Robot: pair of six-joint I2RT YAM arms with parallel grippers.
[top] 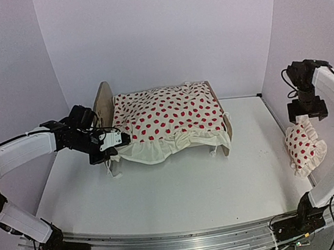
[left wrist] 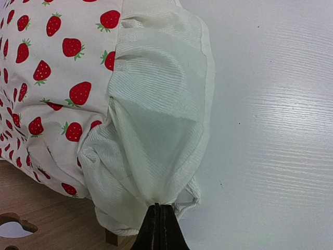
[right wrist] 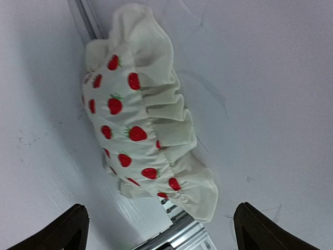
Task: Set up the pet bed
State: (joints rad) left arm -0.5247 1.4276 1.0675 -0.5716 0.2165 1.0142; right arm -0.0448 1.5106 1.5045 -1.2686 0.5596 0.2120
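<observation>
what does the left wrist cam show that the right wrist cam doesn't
Only left wrist: the left gripper shut on the ruffled edge of the duvet, next to the wooden headboard. Only right wrist: the pillow below the open right gripper. Both: strawberry-print fabric and the white table.

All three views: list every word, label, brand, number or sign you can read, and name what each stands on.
None: no text can be read in any view.
On the duvet: strawberry print only, no lettering.
On the pillow: the same print, no tag showing.
On the pet bed headboard: bare wood, no words.
On the left hand: no marking large enough to read.
</observation>
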